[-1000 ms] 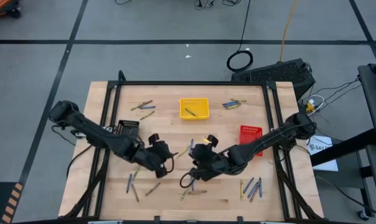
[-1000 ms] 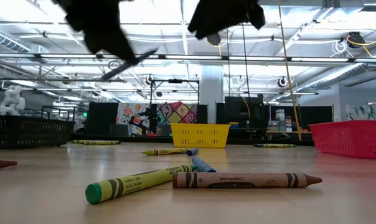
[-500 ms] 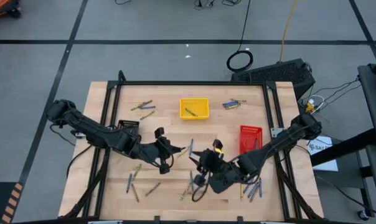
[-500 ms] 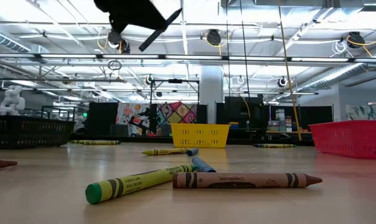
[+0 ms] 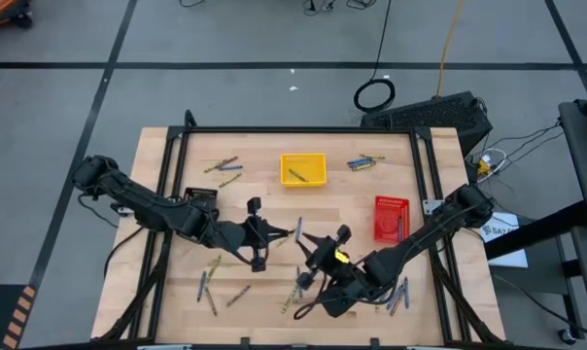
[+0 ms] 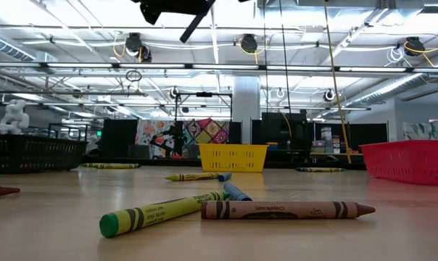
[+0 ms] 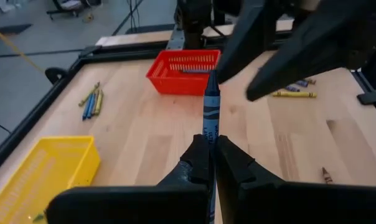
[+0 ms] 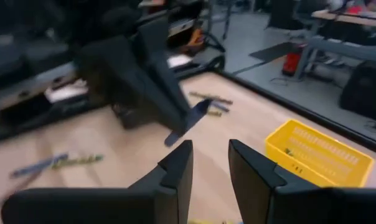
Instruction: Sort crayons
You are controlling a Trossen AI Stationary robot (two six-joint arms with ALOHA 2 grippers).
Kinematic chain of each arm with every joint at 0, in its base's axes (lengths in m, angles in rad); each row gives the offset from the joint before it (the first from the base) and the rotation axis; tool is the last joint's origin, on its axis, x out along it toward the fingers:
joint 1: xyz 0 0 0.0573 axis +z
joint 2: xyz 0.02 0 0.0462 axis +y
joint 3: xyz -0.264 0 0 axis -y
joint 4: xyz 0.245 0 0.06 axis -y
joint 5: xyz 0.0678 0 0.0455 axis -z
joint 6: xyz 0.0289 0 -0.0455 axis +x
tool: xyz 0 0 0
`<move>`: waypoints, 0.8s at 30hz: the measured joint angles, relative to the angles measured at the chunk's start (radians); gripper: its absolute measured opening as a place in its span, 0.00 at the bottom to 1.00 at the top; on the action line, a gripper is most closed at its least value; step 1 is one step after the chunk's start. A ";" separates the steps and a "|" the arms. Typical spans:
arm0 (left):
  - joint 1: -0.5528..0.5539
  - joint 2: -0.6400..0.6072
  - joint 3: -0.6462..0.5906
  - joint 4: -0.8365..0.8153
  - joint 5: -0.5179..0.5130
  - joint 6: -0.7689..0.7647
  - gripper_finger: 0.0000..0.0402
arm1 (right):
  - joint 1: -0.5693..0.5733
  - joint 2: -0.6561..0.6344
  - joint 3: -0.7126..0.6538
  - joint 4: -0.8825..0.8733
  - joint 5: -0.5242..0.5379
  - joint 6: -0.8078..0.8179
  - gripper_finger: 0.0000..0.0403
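Crayons lie scattered on the wooden table, among them a few (image 5: 224, 167) at the far left, a small bunch (image 5: 363, 162) at the far right and a green-yellow one (image 6: 161, 212) beside a brown one (image 6: 284, 210) near the front. My left gripper (image 5: 277, 233) hovers over the table's middle, shut on a blue crayon (image 7: 211, 106). My right gripper (image 5: 325, 249) is just to its right and a little nearer. It is open (image 8: 210, 167), faces the crayon's side and has nothing between its fingers. My left gripper pinches the blue crayon's rear half (image 7: 209, 142) between its two fingers. They reach nearly level from the table's left and lie across the crayon. Its front half sticks out sideways from the fingertips, in front of my right gripper. The crayon is lifted clear of the table.
A yellow tray (image 5: 303, 168) with one crayon in it stands at the far middle. A red tray (image 5: 392, 216) stands at the right and a black tray (image 5: 198, 199) at the left. More crayons lie near the front edge (image 5: 208, 287) and under my right arm (image 5: 398, 294).
My left gripper has risen and gone a little toward the table's right with the blue crayon. It has rolled and tipped up, and the crayon now is crosswise in front of my right gripper. My right gripper has risen a little and turned to face the left one.
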 joint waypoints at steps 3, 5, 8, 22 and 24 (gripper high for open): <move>0.007 0.000 0.000 0.002 0.003 0.001 0.00 | 0.000 0.000 0.000 0.017 0.002 0.004 0.23; 0.014 0.000 0.000 0.010 0.004 0.002 0.00 | 0.000 0.000 0.000 0.029 0.003 0.005 0.23; 0.020 0.000 0.000 0.031 0.012 0.019 0.00 | -0.001 0.000 0.000 0.063 0.003 0.004 0.23; 0.032 0.000 0.000 0.063 0.057 0.045 0.00 | -0.038 0.002 0.000 0.143 -0.003 -0.054 0.23; 0.039 0.000 0.000 0.062 0.064 0.046 0.00 | -0.039 0.002 0.000 0.172 -0.003 -0.087 0.23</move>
